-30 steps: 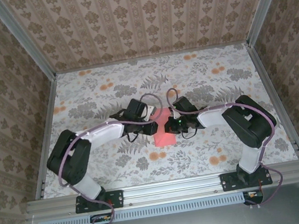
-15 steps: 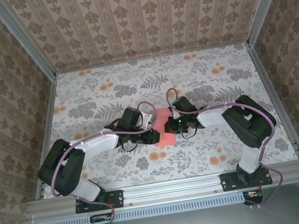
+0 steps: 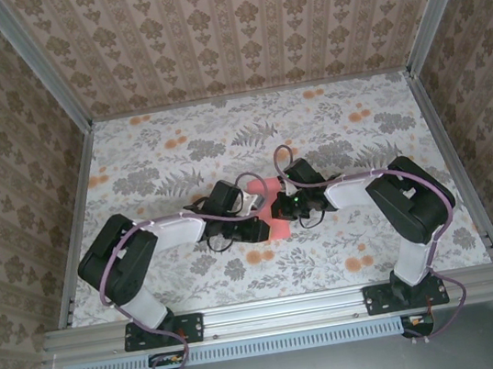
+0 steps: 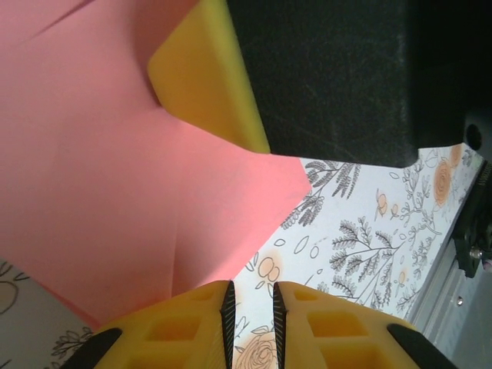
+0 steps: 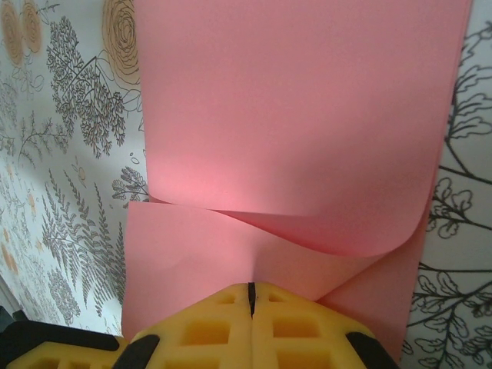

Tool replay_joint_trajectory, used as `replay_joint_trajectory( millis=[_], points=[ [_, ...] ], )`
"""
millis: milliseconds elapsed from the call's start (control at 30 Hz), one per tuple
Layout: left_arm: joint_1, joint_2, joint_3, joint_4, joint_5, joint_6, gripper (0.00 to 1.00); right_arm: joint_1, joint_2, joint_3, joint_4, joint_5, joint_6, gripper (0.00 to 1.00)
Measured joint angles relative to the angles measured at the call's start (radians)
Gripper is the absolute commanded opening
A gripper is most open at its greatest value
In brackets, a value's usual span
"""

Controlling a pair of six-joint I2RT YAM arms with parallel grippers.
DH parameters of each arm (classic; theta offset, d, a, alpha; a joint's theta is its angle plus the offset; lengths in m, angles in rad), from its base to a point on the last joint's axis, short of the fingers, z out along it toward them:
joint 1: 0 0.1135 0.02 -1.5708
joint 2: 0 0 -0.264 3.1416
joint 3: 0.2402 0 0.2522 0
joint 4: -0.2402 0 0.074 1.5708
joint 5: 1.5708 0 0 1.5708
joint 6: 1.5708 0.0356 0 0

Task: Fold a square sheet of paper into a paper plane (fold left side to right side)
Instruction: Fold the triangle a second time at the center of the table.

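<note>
Touching right fingers [image 5: 207, 327], paper [image 5: 292, 115], near left fingers [image 4: 181, 327]

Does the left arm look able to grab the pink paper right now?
Likely yes. The left gripper sits right at the edge of the pink paper, jaws slightly apart and empty. The right gripper has the sheet pinched between its jaws.

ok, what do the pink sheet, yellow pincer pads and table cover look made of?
Pink sheet: thin matte paper; it curls over softly and shows a crease.
Pincer pads: probably matte foam or rubber, moulded with square pockets.
Table cover: floral-printed cloth or vinyl, unclear which; flat, no glare.
</note>
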Motion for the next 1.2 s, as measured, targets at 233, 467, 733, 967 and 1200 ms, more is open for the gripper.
replay_joint_trajectory(
  millis=[233,467,733,967,1200],
  points=[
    [0.000,0.002,0.000,-0.003,-0.032,0.000,0.22,0.000,0.000,0.004,-0.010,0.002,-0.004,0.00],
    [0.000,0.005,0.000,-0.005,-0.052,0.000,0.20,0.000,0.000,0.006,-0.015,0.002,-0.018,0.00],
    [0.000,0.005,-0.005,-0.010,-0.066,0.000,0.17,0.000,0.000,0.011,-0.026,0.004,-0.022,0.00],
    [0.000,0.005,-0.032,0.002,-0.077,0.000,0.14,0.000,0.000,0.015,-0.037,0.005,-0.023,0.00],
    [0.000,-0.009,-0.058,0.028,-0.089,-0.008,0.11,0.000,0.000,0.015,-0.038,0.005,-0.026,0.00]
  ],
)
